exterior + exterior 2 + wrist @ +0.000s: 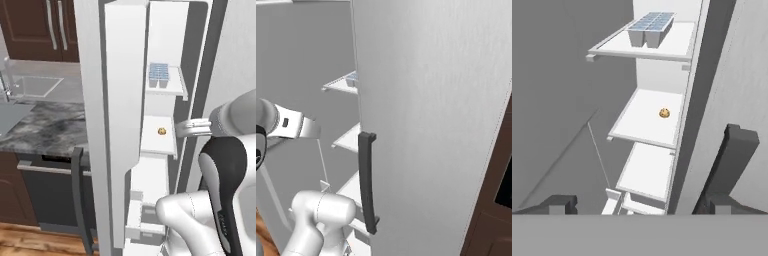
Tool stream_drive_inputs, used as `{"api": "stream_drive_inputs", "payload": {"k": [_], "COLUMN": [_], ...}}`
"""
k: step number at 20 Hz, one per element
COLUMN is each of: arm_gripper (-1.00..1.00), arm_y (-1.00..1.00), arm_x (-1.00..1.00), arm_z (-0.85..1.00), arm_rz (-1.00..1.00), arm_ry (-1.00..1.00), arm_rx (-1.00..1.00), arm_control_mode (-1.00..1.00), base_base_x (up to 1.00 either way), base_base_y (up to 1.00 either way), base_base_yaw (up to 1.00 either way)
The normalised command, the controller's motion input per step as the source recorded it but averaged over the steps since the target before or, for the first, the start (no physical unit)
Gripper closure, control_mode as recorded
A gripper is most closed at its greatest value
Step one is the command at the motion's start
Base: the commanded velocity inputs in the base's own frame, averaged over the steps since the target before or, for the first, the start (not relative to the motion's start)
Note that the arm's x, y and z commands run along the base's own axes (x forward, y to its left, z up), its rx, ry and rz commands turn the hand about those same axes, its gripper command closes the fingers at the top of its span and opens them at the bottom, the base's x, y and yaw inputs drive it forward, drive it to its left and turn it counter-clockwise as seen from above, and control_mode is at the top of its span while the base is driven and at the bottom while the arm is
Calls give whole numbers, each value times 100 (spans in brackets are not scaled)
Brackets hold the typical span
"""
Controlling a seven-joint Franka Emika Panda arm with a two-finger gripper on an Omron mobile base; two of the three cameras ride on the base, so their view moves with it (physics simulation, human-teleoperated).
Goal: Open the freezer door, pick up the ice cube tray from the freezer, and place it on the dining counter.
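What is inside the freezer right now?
The freezer holds the ice cube tray on an upper white shelf and a small round brown item on the shelf below. Lower shelves look bare; the drawer contents are hidden.

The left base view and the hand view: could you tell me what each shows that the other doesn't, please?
Left base view alone: the marble counter, the dark wood cabinets and the freezer door swung open. Hand view alone: the open jaws' dark fingertips. Both: the freezer shelves, with the ice cube tray on the upper one and a small brown item below.
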Motion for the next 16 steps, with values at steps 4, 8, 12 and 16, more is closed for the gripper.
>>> {"api": "stream_drive_inputs", "payload": {"k": [4, 8, 12, 16], "arm_gripper": [-100, -100, -100, -100], "arm_y": [0, 0, 0, 0], "arm_x": [0, 0, 0, 0], "arm_z": [0, 0, 0, 0], "arm_rz": [0, 0, 0, 0], "arm_ry": [0, 0, 0, 0], "arm_rx": [0, 0, 0, 0], "arm_control_mode": [100, 100, 100, 100], "base_base_x": [46, 39, 66, 15], "base_base_y": [48, 4, 0, 0], "base_base_yaw": [-5, -1, -3, 0]}}
